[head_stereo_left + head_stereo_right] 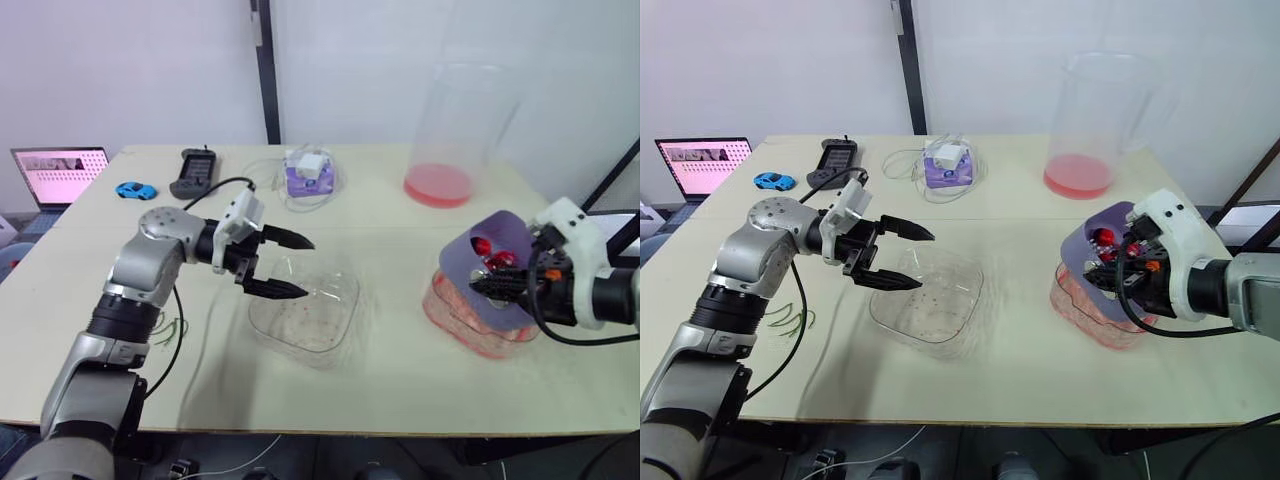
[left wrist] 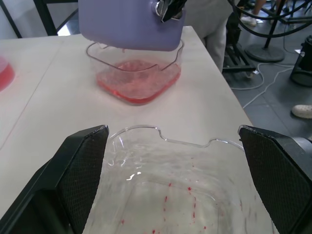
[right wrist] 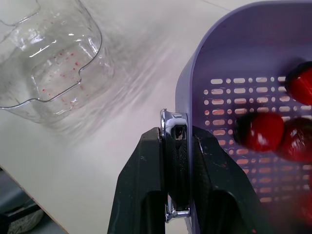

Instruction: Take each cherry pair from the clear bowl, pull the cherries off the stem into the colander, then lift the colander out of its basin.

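Your left tool (image 1: 305, 267) hung released, its two fingers spread wide over the bowl (image 1: 320, 330). It was not gripping anything. The bowl sat mid-bench with no cherries in it, just red specks on its floor. A few green stems (image 1: 790, 318) lay on the bench (image 1: 400, 390) beside your left arm.

Your right tool (image 3: 175, 136) was clenched on the rim of the colander (image 1: 500, 232), with one finger on either side of the purple wall. You had the colander raised and tipped, its open side facing the head camera. Cherries (image 3: 261, 131) had gathered against its slotted floor. I counted three or so, red and glossy.

The basin (image 1: 470, 330) stood on the bench right under the colander, with red juice pooled in the bottom. From the left wrist the colander looked lifted out, but its lower edge sat level with the basin rim and may have been touching it. I could not tell.

At the back of the bench there was a tall clear pitcher (image 1: 450, 130) with pink liquid in its base. Also there were a small purple box (image 1: 308, 175) among white cables, a black handset (image 1: 195, 172) and a blue toy car (image 1: 135, 190). A laptop (image 1: 60, 172) was open past the far left corner.
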You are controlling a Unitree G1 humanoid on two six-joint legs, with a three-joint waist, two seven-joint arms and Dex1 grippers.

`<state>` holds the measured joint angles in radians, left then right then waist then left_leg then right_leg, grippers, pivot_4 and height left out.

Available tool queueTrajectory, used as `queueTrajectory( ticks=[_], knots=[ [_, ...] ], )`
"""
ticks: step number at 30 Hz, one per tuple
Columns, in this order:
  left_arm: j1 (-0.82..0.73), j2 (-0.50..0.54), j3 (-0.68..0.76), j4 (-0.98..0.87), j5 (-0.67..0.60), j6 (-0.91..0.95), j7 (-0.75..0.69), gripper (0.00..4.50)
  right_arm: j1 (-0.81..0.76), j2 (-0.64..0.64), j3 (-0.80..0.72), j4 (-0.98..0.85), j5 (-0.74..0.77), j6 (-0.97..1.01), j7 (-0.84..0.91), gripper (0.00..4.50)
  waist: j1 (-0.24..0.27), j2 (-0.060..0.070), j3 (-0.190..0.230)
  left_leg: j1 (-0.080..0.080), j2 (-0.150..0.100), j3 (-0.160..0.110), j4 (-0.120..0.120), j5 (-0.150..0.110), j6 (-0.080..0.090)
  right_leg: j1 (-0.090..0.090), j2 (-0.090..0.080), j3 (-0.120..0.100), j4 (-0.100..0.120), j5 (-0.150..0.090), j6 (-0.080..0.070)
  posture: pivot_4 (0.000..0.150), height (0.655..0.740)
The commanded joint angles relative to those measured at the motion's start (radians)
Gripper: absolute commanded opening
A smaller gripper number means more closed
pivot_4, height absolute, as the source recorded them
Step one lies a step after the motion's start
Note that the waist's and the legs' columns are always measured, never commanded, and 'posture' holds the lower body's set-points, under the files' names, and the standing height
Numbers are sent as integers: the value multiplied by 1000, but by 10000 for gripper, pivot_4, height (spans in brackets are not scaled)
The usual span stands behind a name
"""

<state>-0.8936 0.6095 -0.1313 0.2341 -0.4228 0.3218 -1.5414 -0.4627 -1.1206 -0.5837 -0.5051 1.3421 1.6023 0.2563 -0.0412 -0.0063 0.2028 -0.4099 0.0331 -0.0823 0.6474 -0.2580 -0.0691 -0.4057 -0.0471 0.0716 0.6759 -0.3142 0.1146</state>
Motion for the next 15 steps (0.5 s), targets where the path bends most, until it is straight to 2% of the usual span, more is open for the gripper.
queueTrajectory(
  ticks=[1,7,15],
  knots=[
    [-12,17,20,-26,-2,-2,3,45000,1,-26,-31,-7,35,-32,-19,1973,0,0,0,0,0,0,0,0,0,0,0,0,0,0,0,1500,7332],
    [-1,32,19,-32,8,9,24,45000,14,-72,-12,2,57,-58,-24,1973,0,0,0,0,0,0,0,0,0,0,0,0,0,0,0,1500,7332],
    [81,51,112,-85,-52,84,149,45000,-59,-230,166,34,-23,-117,133,1973,-1,0,0,0,0,0,0,0,0,0,0,0,0,0,0,1500,7332]
  ],
)
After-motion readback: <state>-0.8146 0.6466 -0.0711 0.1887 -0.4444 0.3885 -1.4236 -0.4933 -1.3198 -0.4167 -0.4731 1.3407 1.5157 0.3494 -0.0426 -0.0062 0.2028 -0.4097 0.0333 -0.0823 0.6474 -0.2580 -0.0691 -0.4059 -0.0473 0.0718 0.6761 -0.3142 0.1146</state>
